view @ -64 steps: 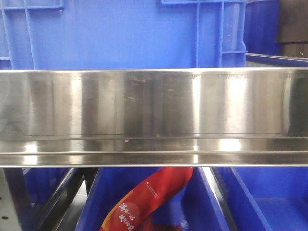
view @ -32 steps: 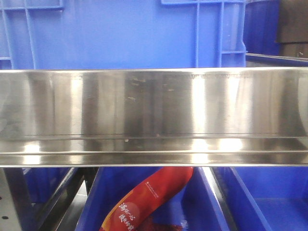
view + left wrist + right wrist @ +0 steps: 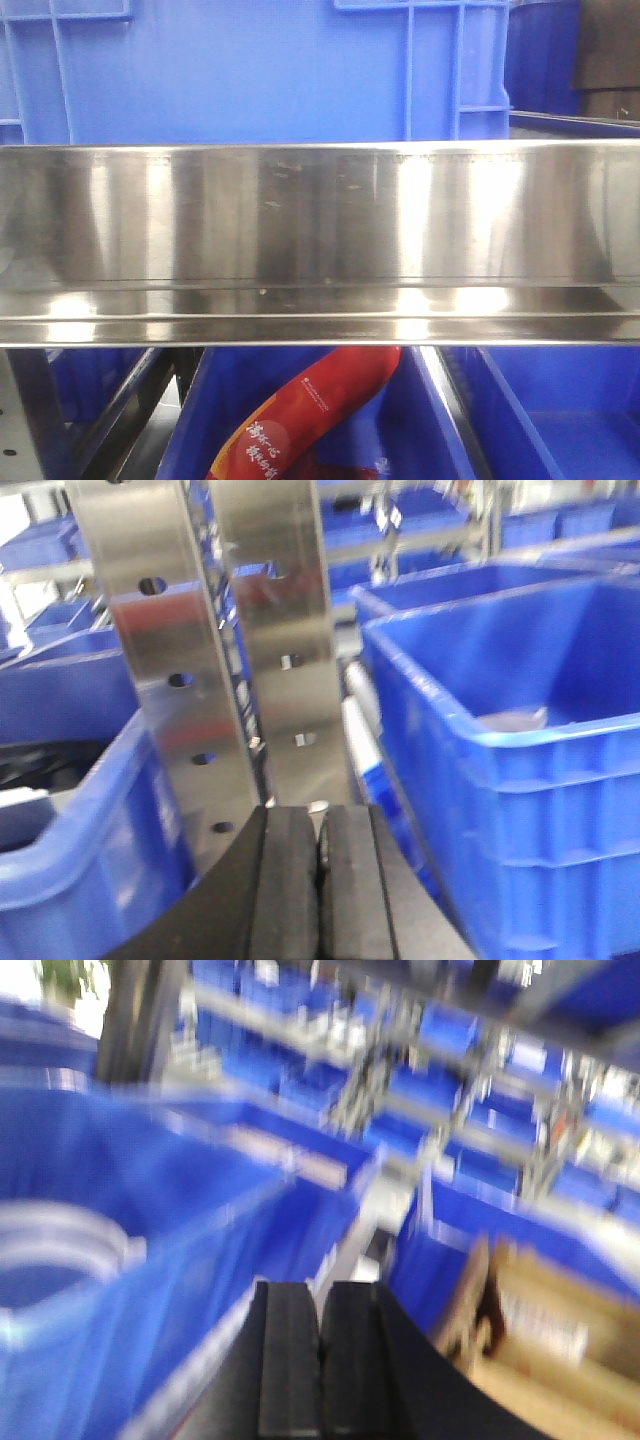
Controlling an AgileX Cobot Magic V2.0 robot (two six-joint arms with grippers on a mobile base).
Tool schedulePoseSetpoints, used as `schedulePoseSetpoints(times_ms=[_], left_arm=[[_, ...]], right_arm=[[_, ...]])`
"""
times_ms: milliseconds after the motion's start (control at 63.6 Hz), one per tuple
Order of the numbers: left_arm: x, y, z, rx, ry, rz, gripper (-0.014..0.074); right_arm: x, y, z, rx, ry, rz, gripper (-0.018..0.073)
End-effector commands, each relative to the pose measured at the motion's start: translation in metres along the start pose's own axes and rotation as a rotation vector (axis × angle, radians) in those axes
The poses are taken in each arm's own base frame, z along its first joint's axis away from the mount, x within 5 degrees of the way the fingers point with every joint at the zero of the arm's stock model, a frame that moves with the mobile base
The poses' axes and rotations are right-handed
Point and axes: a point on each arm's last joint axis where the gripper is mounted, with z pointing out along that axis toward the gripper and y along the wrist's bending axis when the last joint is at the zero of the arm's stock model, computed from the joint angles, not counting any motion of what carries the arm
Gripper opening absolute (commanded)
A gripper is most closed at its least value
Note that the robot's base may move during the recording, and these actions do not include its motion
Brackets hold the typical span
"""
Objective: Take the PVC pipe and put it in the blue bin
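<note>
right wrist view, blurred: the pvc pipe (image 3: 75, 1235), a white arc curving left to right, lies up and left of the right claw (image 3: 320, 1360), pads pressed together on nothing; this arm looks nearer. left claw (image 3: 320, 880), likewise clamped empty, faces a blue bin (image 3: 540, 810) to its right. white lettering on the red packet (image 3: 310, 400) unreadable.

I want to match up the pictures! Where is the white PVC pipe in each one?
Front view: not in it; this view shows a steel shelf beam with blue bins above and below it.
Left wrist view: I cannot find it there.
Right wrist view: the PVC pipe is a blurry white arc at the left edge.
Shared landmark: the blue bins appear in all three views.
</note>
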Motion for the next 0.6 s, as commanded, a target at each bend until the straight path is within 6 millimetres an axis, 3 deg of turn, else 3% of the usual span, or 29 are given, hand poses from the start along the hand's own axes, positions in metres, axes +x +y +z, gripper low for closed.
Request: schedulePoseSetpoints(times_ms=[0,189,425,582], left_arm=[[0.004,-0.002,-0.003,0.016,-0.048,-0.036,-0.0111],[0.019,-0.006,-0.004,0.031,-0.02,-0.056,-0.0111],[0.031,-0.008,-0.004,0.039,-0.004,-0.064,-0.0111],[0.041,-0.01,0.0,0.044,0.019,-0.065,-0.0111]], right_arm=[[0.002,-0.001,-0.005,0.017,0.018,0.011,-0.0163],[0.0,0.001,-0.016,0.015,0.022,0.097,-0.0163],[0.01,-0.001,-0.034,0.091,0.144,0.027,-0.0163],[0.01,0.002,-0.044,0.105,0.126,0.048,-0.0163]])
